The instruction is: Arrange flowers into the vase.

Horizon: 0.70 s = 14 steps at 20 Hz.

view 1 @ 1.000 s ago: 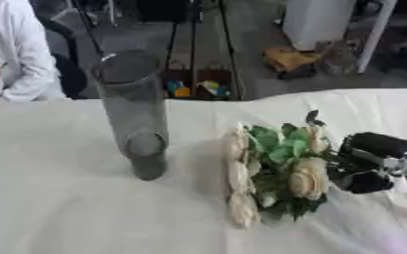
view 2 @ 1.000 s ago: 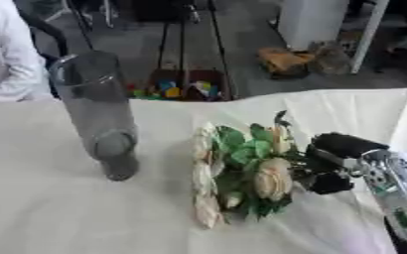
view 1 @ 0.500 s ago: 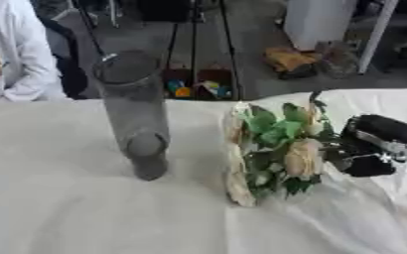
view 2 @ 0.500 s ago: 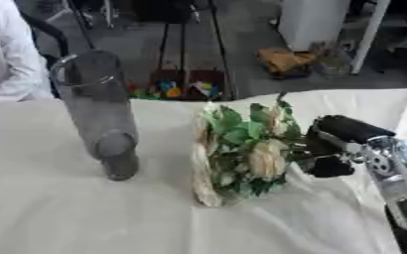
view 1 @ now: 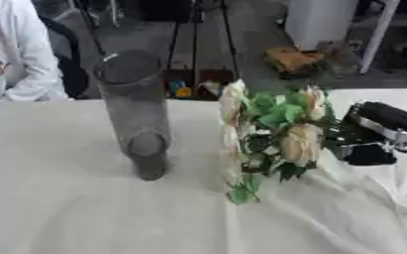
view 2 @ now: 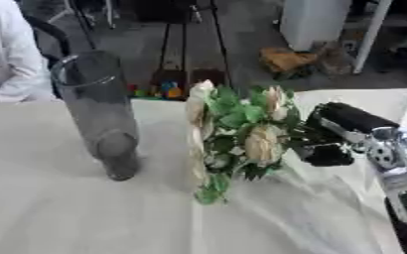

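A tall smoky glass vase stands upright on the white tablecloth, left of centre. My right hand comes in from the right and is shut on the stems of a bunch of cream flowers with green leaves. The bunch hangs lifted off the cloth, blooms pointing left and up, to the right of the vase and apart from it. Where the stems sit inside the hand is to the right of the leaves. My left hand shows in neither view.
The white tablecloth lies in folds under the bunch. A person in a white coat sits at the far left edge. Beyond the table stand tripod legs, a box of coloured things and a brown object on the floor.
My right hand has raised the bunch from lying on the cloth and tipped its blooms upward. The vase has not moved.
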### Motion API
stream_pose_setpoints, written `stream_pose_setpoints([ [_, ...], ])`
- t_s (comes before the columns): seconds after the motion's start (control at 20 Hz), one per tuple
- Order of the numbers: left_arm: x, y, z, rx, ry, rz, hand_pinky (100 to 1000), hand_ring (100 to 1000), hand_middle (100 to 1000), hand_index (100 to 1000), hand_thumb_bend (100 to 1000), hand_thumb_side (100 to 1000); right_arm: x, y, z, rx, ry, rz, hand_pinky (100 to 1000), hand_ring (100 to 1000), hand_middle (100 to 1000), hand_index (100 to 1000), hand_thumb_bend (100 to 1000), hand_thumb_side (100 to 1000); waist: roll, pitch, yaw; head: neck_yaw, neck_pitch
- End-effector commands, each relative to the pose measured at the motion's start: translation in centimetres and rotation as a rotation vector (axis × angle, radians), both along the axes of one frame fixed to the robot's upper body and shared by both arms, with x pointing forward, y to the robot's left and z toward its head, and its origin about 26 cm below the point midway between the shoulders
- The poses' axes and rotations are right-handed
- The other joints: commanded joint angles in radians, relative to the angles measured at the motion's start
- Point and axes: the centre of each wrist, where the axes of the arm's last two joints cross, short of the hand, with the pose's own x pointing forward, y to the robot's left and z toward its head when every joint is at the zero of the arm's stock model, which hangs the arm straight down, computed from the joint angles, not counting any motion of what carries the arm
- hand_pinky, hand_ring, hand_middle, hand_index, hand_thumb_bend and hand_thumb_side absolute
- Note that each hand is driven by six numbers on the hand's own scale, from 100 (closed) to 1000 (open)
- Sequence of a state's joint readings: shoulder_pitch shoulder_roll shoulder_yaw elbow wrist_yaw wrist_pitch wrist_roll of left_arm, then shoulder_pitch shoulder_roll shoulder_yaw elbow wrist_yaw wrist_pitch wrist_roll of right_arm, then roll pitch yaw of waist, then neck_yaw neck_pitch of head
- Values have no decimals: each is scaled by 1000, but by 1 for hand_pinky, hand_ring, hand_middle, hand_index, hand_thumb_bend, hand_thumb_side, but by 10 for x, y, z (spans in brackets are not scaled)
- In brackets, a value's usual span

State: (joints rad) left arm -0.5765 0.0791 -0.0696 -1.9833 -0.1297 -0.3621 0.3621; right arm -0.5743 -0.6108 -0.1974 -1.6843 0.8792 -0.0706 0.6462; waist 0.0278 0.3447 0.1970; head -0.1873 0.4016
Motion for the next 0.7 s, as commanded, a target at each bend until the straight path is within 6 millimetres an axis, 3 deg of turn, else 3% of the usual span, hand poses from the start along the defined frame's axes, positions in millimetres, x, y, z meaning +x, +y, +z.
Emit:
stream_pose_setpoints([
  [0.05, -3, 0, 8, 6, -33, -8, 783, 854, 890, 958, 100, 1000, -7, 4, 21, 35, -78, 26, 110, 114, 100, 215, 100, 448, 0, -27, 1, -2, -9],
  [0.7, -4, -1, 6, 7, -26, -10, 783, 855, 890, 958, 100, 1000, -9, 45, 58, 174, -184, 202, 103, 105, 100, 204, 100, 461, 2, -30, 1, -8, -4],
])
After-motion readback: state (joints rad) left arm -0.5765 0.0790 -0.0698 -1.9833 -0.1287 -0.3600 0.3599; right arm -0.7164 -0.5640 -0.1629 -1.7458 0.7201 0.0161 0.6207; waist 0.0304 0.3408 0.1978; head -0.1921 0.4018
